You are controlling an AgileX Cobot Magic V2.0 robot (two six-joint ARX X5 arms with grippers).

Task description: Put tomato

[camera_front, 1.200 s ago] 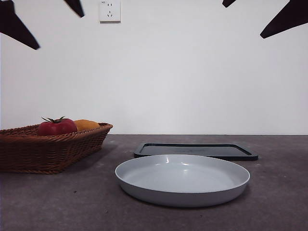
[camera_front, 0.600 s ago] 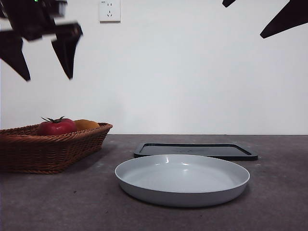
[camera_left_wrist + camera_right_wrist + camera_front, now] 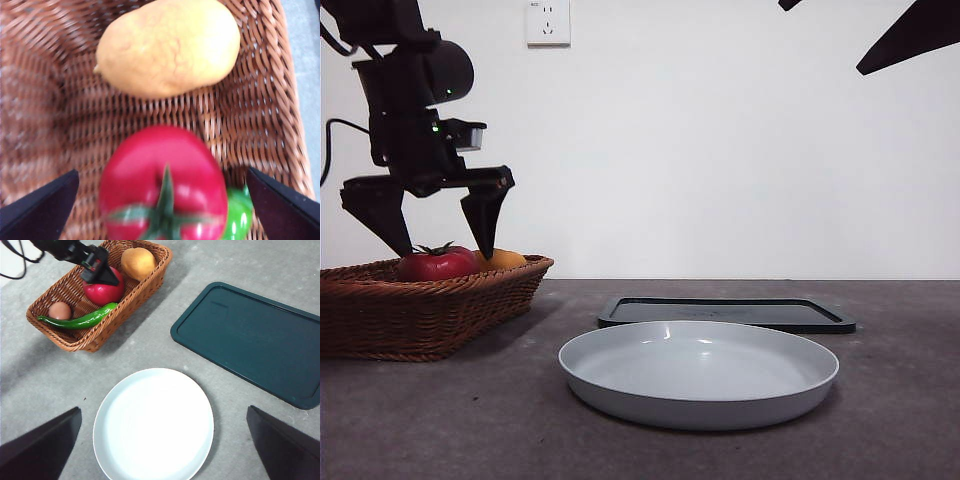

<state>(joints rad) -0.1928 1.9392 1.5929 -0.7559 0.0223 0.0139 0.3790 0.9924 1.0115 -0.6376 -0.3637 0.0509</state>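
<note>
We see a grey, mottled table [image 3: 45, 375] carrying three things. Taking the white plate [image 3: 153, 425] as our landmark, a wicker basket [image 3: 132, 296] sits well apart on one side, and a dark green tray [image 3: 252, 342] lies just behind it.

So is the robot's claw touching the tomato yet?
Apart. In the left wrist view the left gripper is open, with basket weave showing between each jaw and the tomato.
</note>
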